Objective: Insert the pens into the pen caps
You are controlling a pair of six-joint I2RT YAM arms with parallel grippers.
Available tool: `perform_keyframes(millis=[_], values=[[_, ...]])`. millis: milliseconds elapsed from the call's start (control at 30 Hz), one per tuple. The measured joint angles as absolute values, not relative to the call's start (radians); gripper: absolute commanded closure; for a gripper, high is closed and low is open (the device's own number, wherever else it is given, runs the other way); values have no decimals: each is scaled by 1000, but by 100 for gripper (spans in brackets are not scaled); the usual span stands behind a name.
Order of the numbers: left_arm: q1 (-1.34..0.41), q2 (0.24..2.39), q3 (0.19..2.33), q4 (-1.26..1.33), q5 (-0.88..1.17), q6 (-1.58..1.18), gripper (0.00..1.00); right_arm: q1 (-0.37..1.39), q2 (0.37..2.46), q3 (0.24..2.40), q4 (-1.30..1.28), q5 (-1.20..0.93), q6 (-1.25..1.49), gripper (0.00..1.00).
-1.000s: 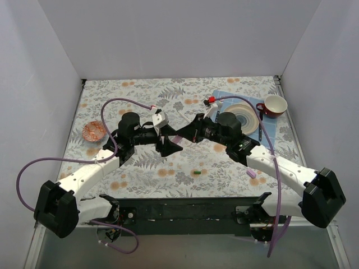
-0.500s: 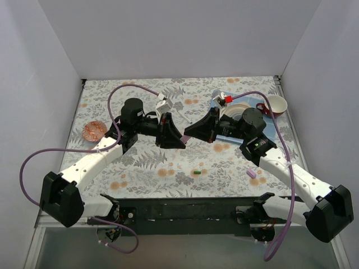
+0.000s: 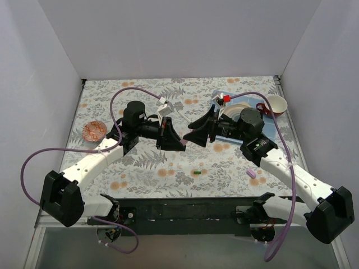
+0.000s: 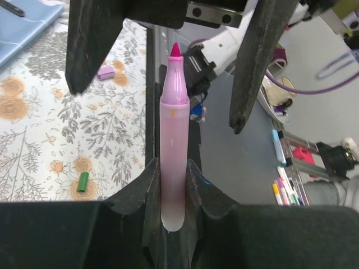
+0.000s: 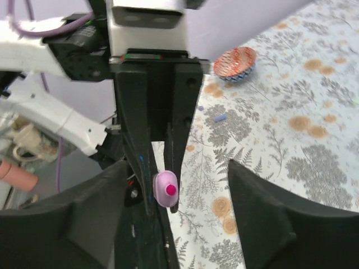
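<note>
Left hand (image 3: 178, 143) pinched closed, facing right hand (image 3: 192, 133) spread wide.

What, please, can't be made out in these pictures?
Top view: the pen, hidden between the left gripper and right gripper.
Top view: the green cap's open end, too small.
Right wrist: the pen's barrel, seen end-on only.

Uncapped pink pen (image 4: 172, 140) clamped in jaws; green cap (image 3: 196, 172) and lilac cap (image 3: 252, 174) lie apart
</note>
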State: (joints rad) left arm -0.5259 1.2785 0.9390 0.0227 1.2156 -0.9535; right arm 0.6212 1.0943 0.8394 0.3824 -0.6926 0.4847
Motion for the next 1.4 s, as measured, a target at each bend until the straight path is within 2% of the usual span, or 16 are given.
perform_keyframes(millis=[167,367,567,667,767,967,1233,1400], values=[[-526,1249,931,-46,1074,-904,100,613,1019,886,109,-462,580,14],[-526,1073,781,-12,871,-876,100,599,888,943,-315,-58,858,15],[-526,863,702,93,702,-874,100,549,904,1053,-833,344,1208,14],[-526,821,687,157,679,-891,100,508,939,1070,-1001,430,1323,16],[-526,833,677,206,694,-914,100,442,988,1055,-1086,451,1374,20],[-527,863,630,249,685,-987,100,270,1029,897,-1091,422,1392,22],[-532,862,628,266,635,-1045,100,63,1106,689,-967,290,1381,27],[-540,856,628,266,596,-1060,100,36,1147,638,-884,236,1402,27]])
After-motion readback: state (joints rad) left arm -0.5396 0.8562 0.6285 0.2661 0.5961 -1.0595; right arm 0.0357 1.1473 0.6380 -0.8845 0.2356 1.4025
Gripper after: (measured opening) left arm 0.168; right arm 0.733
